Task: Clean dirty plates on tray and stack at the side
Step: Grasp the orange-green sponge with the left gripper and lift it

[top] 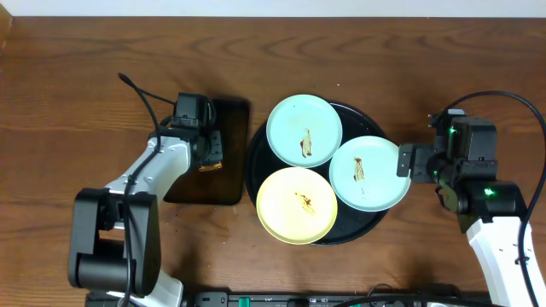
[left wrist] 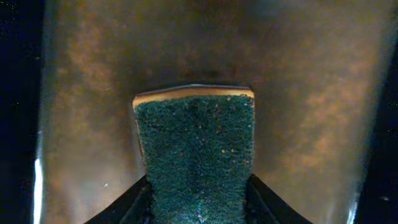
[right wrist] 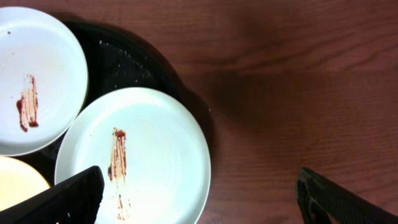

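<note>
Overhead: three smeared plates (top: 304, 128) hide most of the round tray (top: 358, 225), and the right fingers (top: 408, 160) sit just beside one rim.
Left wrist: the left fingers (left wrist: 127, 208), cut off below, clamp the sponge (left wrist: 196, 155).
Right wrist: the fingers are spread wide, one over a plate (right wrist: 155, 155), the other over bare desk (right wrist: 280, 93).

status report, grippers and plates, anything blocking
Left gripper shut on sponge over the small tray. Right gripper open, empty, over a blue plate's edge. Three smeared plates on round tray, none stacked. Nothing blocking.
</note>
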You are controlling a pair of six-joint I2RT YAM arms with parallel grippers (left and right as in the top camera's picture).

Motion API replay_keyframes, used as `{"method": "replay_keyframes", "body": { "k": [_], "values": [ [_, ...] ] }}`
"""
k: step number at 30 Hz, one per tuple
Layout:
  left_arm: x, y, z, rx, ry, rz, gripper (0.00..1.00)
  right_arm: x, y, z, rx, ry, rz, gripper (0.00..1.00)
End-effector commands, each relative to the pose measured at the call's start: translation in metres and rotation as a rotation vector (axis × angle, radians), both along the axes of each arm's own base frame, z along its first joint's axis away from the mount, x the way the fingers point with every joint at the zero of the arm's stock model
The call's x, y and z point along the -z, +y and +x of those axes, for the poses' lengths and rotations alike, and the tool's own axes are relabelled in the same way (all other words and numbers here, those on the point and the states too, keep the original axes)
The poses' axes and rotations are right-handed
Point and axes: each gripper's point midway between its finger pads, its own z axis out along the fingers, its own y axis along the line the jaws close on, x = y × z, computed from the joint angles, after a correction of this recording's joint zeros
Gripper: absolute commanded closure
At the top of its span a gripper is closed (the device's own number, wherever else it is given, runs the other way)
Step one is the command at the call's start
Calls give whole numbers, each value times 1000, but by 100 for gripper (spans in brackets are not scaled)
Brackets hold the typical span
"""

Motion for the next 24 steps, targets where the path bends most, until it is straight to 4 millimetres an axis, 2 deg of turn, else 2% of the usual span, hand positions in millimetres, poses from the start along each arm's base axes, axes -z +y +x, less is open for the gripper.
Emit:
{"method": "replay_keyframes", "body": {
  "k": [1,4,7,8,12,15,16,18,20,24],
  "values": [
    [16,1,-8,-2,54,13,59,-5,4,2,-3,-9,11,4],
    [20,1,-10,-3,68,15,69,-4,4,1,-3,-4,11,5],
    [22,1,-11,-5,74,14,89,-2,4,-2,-2,9,10,6],
    [22,1,-11,-17,74,11,92,-2,3,-2,-2,13,9,7],
    [12,1,-7,-46,46,-4,93,0,-4,-5,25,25,-28,9],
    [-4,0,-2,-46,7,-10,93,2,-6,-7,31,38,-34,15],
    [-16,0,-1,-48,-21,-15,93,3,-9,-7,38,41,-33,19],
    [-33,0,0,-65,-58,-28,93,6,-13,-6,53,50,-29,19],
    [-60,0,-1,-70,-120,-41,93,16,-13,-5,51,86,17,21],
    [-83,-1,-4,-74,-172,-56,93,35,-11,-3,17,150,68,30]
  ]
}}
